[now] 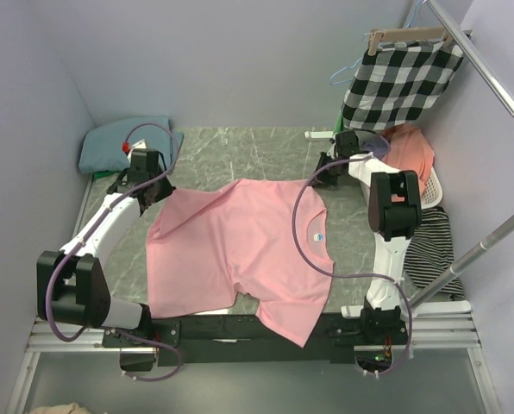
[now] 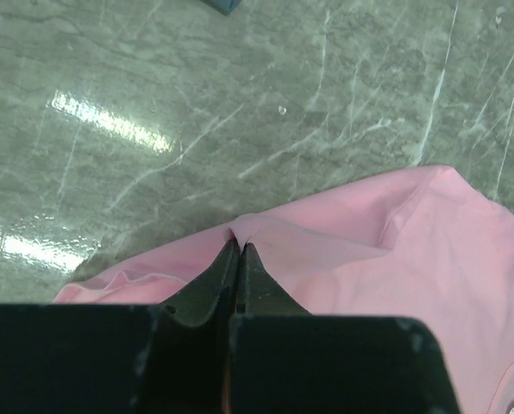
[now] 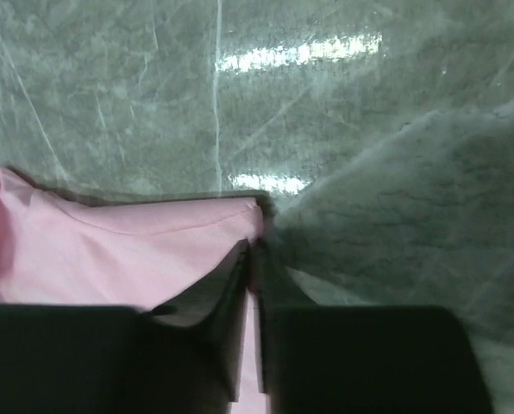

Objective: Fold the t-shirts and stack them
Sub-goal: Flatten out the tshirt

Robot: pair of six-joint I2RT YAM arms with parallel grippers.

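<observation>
The left gripper (image 2: 239, 252) and the right gripper (image 3: 251, 250) each pinch the upper edge of the pink t-shirt (image 1: 240, 241); from above, their fingertips are hidden.

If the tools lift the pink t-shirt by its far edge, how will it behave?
The pink t-shirt will probably hang limp: it puckers where the left tool pinches it. It looks thin, so likely light to lift. On the glossy table it may slide easily when dragged.
</observation>
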